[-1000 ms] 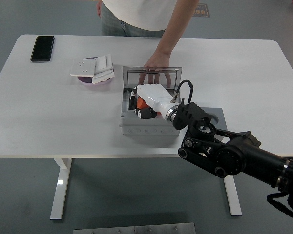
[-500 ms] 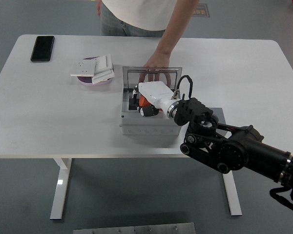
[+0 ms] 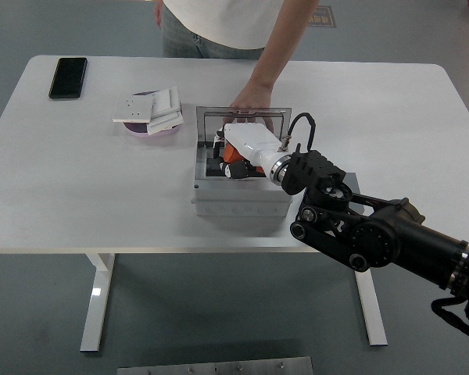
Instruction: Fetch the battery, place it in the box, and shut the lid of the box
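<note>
A grey box [image 3: 238,205] stands at the table's middle, its clear lid [image 3: 242,115] raised upright at the back. A person's hand [image 3: 248,99] rests on the lid's top edge from the far side. My right hand [image 3: 231,166], white with black parts, the orange battery at its fingers, reaches down into the open box from the right. Dark shapes lie under it in the box. The left arm is out of view.
A black phone [image 3: 67,77] lies at the far left corner. A pink dish [image 3: 150,130] with white packets [image 3: 152,108] on it sits left of the box. The person stands at the far edge.
My right hand has moved a little farther back over the box, toward the lid. The person's hand has stayed on the lid.
</note>
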You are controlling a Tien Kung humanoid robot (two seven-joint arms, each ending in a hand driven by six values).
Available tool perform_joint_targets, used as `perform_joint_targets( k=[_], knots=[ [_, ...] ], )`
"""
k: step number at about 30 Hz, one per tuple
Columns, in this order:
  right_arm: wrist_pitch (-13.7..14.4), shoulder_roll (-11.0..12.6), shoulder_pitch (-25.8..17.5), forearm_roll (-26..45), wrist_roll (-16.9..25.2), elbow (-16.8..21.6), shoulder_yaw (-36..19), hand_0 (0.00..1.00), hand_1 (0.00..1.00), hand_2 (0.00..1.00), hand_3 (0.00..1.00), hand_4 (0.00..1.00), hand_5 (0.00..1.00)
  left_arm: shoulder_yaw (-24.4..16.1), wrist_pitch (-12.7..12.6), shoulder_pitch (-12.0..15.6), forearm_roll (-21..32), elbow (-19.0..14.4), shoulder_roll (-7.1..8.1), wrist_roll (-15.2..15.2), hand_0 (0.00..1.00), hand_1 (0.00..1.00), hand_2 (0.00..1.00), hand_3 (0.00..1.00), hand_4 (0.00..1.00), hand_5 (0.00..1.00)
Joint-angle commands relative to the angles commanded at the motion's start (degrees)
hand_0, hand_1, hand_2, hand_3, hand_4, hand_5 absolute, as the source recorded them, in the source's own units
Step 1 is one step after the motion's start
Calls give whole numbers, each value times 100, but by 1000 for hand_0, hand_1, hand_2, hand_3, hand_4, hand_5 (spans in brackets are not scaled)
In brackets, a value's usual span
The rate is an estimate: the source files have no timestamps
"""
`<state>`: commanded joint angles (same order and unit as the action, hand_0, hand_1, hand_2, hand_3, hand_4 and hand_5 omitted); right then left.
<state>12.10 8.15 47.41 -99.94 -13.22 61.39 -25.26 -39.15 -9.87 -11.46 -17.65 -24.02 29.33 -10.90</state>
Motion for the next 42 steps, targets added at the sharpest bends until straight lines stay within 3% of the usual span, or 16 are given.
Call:
perform_joint_targets(
  k=[1,2,7,8,13,14,19,20,37,38,42],
  knots=[
    [3,-2,-2,9,3,-5,-1,295,276,396,530,396,2,-3,-2,-3,-5,0,1,-1,589,756,599,548,557,69],
    [7,-4,-5,14,7,-11,-1,371,398,534,631,551,2,-8,-3,-6,-11,-1,2,-2,589,754,596,546,551,69],
    [4,-11,-15,24,13,-26,4,371,398,534,631,551,2,-21,-6,-18,-30,-2,1,-9,589,754,596,546,551,69],
    [4,-11,-17,25,16,-27,4,367,466,586,645,546,2,-23,-4,-22,-35,-3,0,-12,589,750,597,547,552,67],
    [9,-18,-19,23,31,-32,3,367,466,586,645,546,2,-40,-3,-37,-61,-4,-5,-27,589,750,597,547,552,67],
    [8,-20,-19,23,32,-32,3,437,507,618,658,567,2,-41,-3,-38,-62,-4,-5,-29,590,751,596,546,551,67],
    [15,-26,-9,16,26,-21,11,437,507,618,658,567,2,-53,-4,-44,-74,-6,-2,-38,590,751,596,546,551,67],
    [13,-25,-7,16,25,-18,11,495,581,635,665,631,2,-54,-4,-46,-75,-6,-2,-39,588,750,596,546,550,65],
    [-13,-8,23,33,23,-16,15,543,590,632,667,684,2,-104,-11,-66,-144,-12,-4,-80,589,745,594,547,540,57],
    [-11,-10,23,32,19,-14,14,555,596,625,678,831,148,-119,-15,-64,-159,-14,-5,-92,589,745,593,546,539,56],
    [-3,-7,24,12,8,16,1,555,596,625,678,831,148,-156,-28,-55,-196,-20,-6,-122,589,745,593,546,539,56]
  ],
)
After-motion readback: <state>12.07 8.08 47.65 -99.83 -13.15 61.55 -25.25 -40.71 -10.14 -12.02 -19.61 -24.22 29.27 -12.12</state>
